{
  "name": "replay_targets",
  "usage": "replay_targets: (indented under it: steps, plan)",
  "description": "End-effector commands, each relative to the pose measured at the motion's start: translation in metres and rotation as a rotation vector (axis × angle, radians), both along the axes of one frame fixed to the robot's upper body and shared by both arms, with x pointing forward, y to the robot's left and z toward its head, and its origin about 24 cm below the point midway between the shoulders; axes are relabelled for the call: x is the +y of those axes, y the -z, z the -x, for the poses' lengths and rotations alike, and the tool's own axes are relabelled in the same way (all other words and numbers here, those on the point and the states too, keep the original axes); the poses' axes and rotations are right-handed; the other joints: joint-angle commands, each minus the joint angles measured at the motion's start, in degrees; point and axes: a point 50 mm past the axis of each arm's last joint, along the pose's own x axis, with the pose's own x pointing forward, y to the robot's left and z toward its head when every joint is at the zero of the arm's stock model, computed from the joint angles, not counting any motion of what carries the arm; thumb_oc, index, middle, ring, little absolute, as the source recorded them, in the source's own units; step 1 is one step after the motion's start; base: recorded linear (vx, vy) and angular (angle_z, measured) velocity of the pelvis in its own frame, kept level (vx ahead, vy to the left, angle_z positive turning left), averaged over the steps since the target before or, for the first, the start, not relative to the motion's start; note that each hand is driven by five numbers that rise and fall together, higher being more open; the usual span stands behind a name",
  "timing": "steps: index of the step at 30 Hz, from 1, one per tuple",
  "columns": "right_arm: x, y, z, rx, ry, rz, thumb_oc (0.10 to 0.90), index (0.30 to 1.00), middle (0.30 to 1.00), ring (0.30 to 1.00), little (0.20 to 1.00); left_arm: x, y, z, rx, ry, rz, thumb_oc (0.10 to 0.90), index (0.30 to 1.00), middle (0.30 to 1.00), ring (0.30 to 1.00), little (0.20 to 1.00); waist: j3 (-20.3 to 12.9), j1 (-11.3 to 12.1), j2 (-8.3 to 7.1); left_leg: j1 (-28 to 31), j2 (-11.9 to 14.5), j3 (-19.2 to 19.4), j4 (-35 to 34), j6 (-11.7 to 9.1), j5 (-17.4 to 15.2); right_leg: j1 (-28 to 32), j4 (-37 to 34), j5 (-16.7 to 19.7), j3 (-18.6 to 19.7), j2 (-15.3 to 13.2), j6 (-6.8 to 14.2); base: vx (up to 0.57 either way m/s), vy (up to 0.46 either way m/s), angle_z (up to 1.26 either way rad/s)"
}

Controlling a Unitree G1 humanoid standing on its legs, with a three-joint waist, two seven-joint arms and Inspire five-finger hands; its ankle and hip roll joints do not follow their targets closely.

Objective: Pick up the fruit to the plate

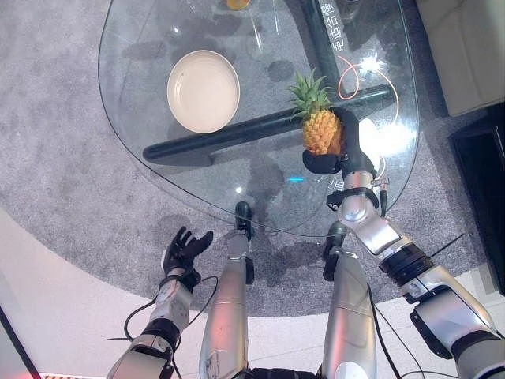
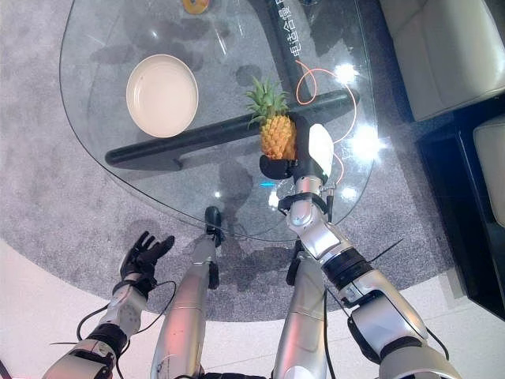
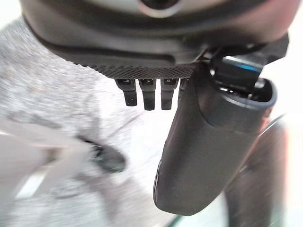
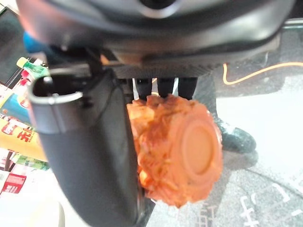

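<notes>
My left hand [image 1: 186, 251] hangs with fingers spread and nothing in them, nearer than the glass table's [image 1: 158, 181] near edge. My right hand [image 2: 293, 164] grips the pineapple [image 2: 276, 134] on its side near the right edge. The empty plate [image 1: 203, 91] lies farther left.

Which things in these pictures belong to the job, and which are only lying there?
For the job:
- pineapple, held in the right hand
- plate, bare, on the glass table

Just there:
- orange cable on the glass
- orange thing at the table's far edge
- left hand, open, low over the carpet
</notes>
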Motion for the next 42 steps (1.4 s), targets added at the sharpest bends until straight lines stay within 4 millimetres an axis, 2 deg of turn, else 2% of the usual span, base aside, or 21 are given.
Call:
replay_targets:
  steps: [1, 9, 10, 11, 16, 20, 21, 26, 34, 35, 42]
  plan:
    - [-0.024, -0.028, 0.000, -0.197, 0.130, 0.012, 0.100, 0.300, 0.300, 0.300, 0.200, 0.042, -0.019, 0.000, -0.069, -0.243, -0.027, 0.800, 0.900, 0.900, 0.900, 0.900, -1.0, 0.5, 0.41, 1.5, -3.5, 2.2, 4.3, 1.9, -6.7, 3.1, -11.4, 6.4, -3.1, 2.9, -1.1, 0.00, 0.000, 0.00]
    - [-0.032, -0.046, 0.006, -0.352, 0.179, 0.057, 0.100, 0.300, 0.300, 0.300, 0.200, 0.073, -0.058, -0.009, -0.201, -0.530, -0.027, 0.800, 0.900, 0.900, 0.900, 0.900, -1.0, 0.2, 0.40, 3.1, -3.6, 1.9, 3.7, 1.6, -6.7, 4.5, -11.6, 5.8, -3.4, 2.5, -1.2, 0.00, 0.000, 0.00]
    - [-0.032, -0.048, 0.007, -0.360, 0.179, 0.055, 0.100, 0.300, 0.300, 0.300, 0.200, 0.074, -0.061, -0.010, -0.211, -0.537, -0.029, 0.800, 0.900, 0.900, 0.900, 0.900, -1.0, 0.1, 0.40, 3.2, -3.6, 1.9, 3.6, 1.6, -6.7, 4.5, -11.6, 5.8, -3.4, 2.4, -1.2, -0.01, 0.032, 0.00]
    - [-0.033, -0.053, 0.009, -0.393, 0.183, 0.051, 0.100, 0.300, 0.300, 0.300, 0.200, 0.077, -0.073, -0.014, -0.263, -0.564, -0.042, 0.800, 0.900, 0.900, 0.900, 0.900, -1.0, 0.0, 0.47, 3.2, -3.6, 2.0, 3.6, 1.6, -6.7, 4.5, -11.5, 5.6, -3.3, 2.5, -1.3, 0.00, 0.000, 0.00]
    - [-0.035, -0.063, 0.015, -0.495, 0.178, 0.043, 0.100, 0.300, 0.300, 0.300, 0.200, 0.079, -0.109, -0.021, -0.429, -0.613, -0.090, 0.800, 0.900, 0.900, 0.900, 0.900, -1.0, -0.3, 0.60, 2.8, -3.5, 2.2, 3.5, 1.5, -6.8, 4.1, -11.5, 5.4, -2.9, 2.7, -1.4, 0.00, 0.007, 0.00]
    - [-0.033, -0.069, 0.020, -0.564, 0.165, 0.038, 0.100, 0.300, 0.300, 0.300, 0.200, 0.076, -0.132, -0.027, -0.530, -0.597, -0.147, 0.800, 0.900, 0.900, 0.900, 0.900, -1.0, -0.4, 0.53, 2.7, -3.5, 2.3, 3.4, 1.5, -6.9, 4.2, -11.7, 5.5, -2.8, 2.8, -1.4, 0.00, 0.000, 0.00]
    - [-0.032, -0.072, 0.023, -0.590, 0.156, 0.036, 0.100, 0.300, 0.300, 0.300, 0.200, 0.073, -0.145, -0.031, -0.579, -0.585, -0.159, 0.800, 0.900, 0.900, 0.900, 0.900, -1.0, -0.5, 0.42, 2.8, -3.5, 2.3, 3.3, 1.5, -7.0, 4.3, -11.9, 5.5, -2.8, 2.8, -1.3, 0.00, 0.000, 0.00]
    - [-0.028, -0.082, 0.030, -0.670, 0.107, 0.043, 0.100, 0.300, 0.300, 0.300, 0.200, 0.059, -0.184, -0.038, -0.744, -0.531, -0.236, 0.800, 0.900, 0.900, 0.900, 0.900, -1.0, -0.8, 0.21, 2.8, -3.4, 2.6, 3.2, 1.5, -7.2, 4.5, -12.3, 5.6, -2.7, 2.8, -1.2, 0.00, 0.000, 0.00]
    - [-0.011, -0.098, 0.043, -0.783, 0.022, 0.053, 0.100, 0.300, 0.300, 0.300, 0.200, 0.024, -0.226, -0.043, -0.976, -0.377, -0.251, 0.800, 0.900, 0.900, 0.900, 0.900, -1.0, -1.1, -0.29, 2.2, -3.1, 2.7, 2.9, 1.5, -7.0, 4.4, -13.4, 6.6, -2.5, 2.9, -0.8, 0.00, 0.000, 0.00]
    - [-0.007, -0.099, 0.045, -0.802, 0.003, 0.049, 0.100, 0.300, 0.300, 0.300, 0.200, 0.015, -0.234, -0.044, -1.021, -0.337, -0.262, 0.800, 0.900, 0.900, 0.900, 0.900, -1.0, -1.2, -0.53, 2.6, -3.2, 2.8, 2.8, 1.5, -7.4, 4.8, -13.4, 6.3, -2.5, 2.9, -0.6, 0.00, 0.000, 0.00]
    - [0.006, -0.116, 0.052, -0.874, -0.054, 0.041, 0.100, 0.300, 0.300, 0.300, 0.200, -0.016, -0.268, -0.047, -1.176, -0.171, -0.258, 0.800, 0.900, 0.900, 0.900, 0.900, -1.0, -1.6, -1.61, 2.5, -2.9, 3.0, 2.5, 1.6, -7.5, 5.1, -14.5, 7.0, -2.6, 3.1, -0.2, 0.00, -0.009, 0.00]
